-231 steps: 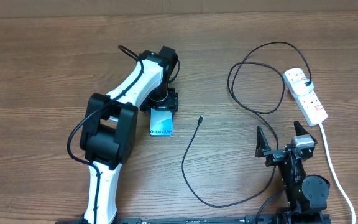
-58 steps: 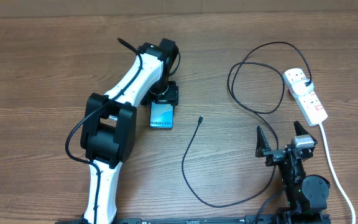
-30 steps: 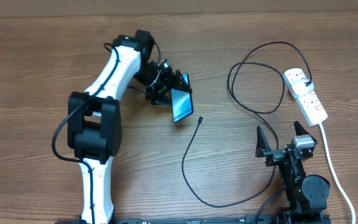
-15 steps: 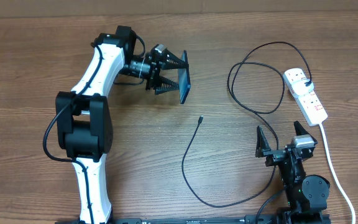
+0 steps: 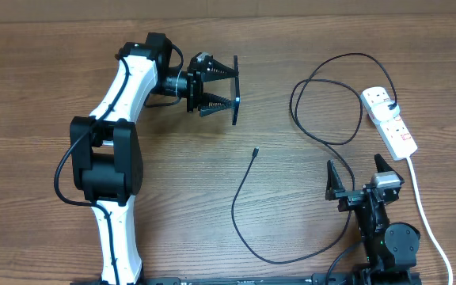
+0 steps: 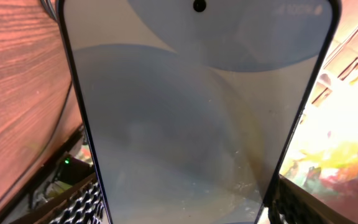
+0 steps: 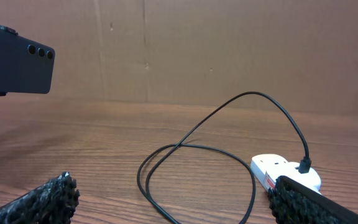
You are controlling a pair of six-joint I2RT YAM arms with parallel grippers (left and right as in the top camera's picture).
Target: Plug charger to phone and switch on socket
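Two grippers: my left gripper (image 5: 233,81), jaws wide, clamps the phone (image 6: 179,124) aloft, edge-up. The charger tip (image 5: 255,150) lies on the table (image 5: 46,87) nearby, well left of my empty, fully spread right gripper (image 5: 356,171).

I work over a brown wooden table (image 5: 46,55) whose grain runs left to right and fills nearly the whole overhead view. Behind it, across the upper half of my right wrist view, stands a plain tan cardboard-like wall (image 7: 229,50) with a vertical seam left of centre. The light is soft and even, though the right edge of my left wrist view glares bright.
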